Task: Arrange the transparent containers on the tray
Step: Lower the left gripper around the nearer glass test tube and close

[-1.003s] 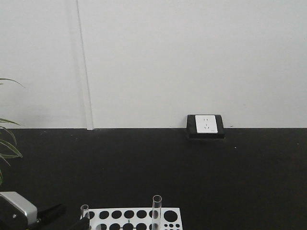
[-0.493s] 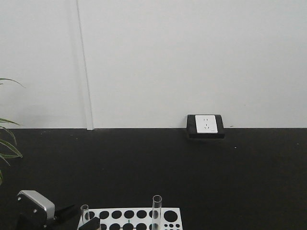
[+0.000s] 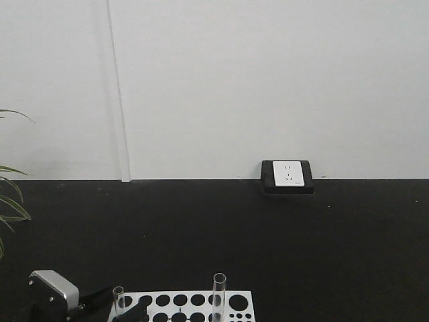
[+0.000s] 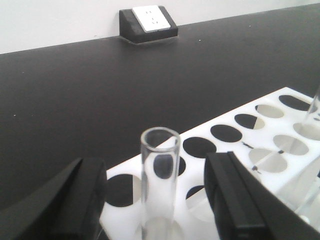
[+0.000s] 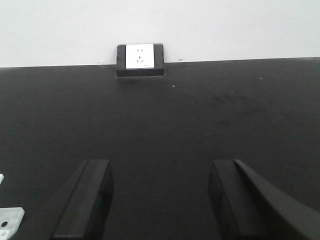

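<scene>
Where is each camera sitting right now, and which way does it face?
Exterior front: on the robot, facing forward across the black table to the wall socket; left tool at the bottom edge by the rack.
Left wrist: behind the left tool, looking along its open fingers at the narrow test tube standing in the rack between them.
Right wrist: behind the right tool, open over the table, facing the socket.
Shared: all three see the socket; front and left wrist share the tube and rack.
</scene>
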`<state>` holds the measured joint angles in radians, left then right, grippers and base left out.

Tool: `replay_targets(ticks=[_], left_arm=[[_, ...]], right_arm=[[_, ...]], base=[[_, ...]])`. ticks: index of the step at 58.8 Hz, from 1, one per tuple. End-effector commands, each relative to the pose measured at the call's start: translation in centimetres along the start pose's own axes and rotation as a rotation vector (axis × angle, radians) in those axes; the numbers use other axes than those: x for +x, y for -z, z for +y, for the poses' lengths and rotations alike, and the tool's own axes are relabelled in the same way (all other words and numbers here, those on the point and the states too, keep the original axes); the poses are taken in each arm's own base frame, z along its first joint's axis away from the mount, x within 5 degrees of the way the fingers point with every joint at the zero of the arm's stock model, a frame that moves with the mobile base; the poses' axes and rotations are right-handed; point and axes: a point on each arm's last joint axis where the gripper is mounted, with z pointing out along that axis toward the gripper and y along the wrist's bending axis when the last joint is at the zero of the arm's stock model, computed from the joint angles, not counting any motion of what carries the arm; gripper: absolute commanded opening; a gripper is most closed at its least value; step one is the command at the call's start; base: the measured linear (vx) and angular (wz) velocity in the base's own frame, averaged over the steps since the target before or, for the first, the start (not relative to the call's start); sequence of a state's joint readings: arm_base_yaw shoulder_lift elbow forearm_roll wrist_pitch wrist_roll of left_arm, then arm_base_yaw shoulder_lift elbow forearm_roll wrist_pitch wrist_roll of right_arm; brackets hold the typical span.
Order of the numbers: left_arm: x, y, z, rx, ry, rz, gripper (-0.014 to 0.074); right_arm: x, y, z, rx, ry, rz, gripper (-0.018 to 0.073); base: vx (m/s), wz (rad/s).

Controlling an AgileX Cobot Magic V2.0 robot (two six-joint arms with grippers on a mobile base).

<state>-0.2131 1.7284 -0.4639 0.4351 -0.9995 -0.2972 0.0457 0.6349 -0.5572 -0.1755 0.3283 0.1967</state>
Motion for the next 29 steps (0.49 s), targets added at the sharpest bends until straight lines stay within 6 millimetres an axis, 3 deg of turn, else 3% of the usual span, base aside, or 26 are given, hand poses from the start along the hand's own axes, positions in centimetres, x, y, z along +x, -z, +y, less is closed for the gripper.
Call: replay_targets(ticks=[1, 11, 29], left_arm=[[-2.4, -0.2, -0.2, 0.018, 0.014, -0.144, 0.0538], [-3.5, -1.0, -0.1, 0.027, -0.004, -0.167, 0.0538], [-2.9, -1.2, -0.1, 0.038, -0.033, -0.086, 0.0536]], right_arm=[[-1.6, 0.3, 0.1, -0.009, 0.017, -0.101, 0.0494], [-1.6, 0.3, 0.1, -0.009, 0.017, -0.101, 0.0494], [-1.6, 0.3, 0.1, -0.008, 0.023, -0.101, 0.0494]], base=[[0.00, 0.00], [0.00, 0.00], [0.00, 0.00]])
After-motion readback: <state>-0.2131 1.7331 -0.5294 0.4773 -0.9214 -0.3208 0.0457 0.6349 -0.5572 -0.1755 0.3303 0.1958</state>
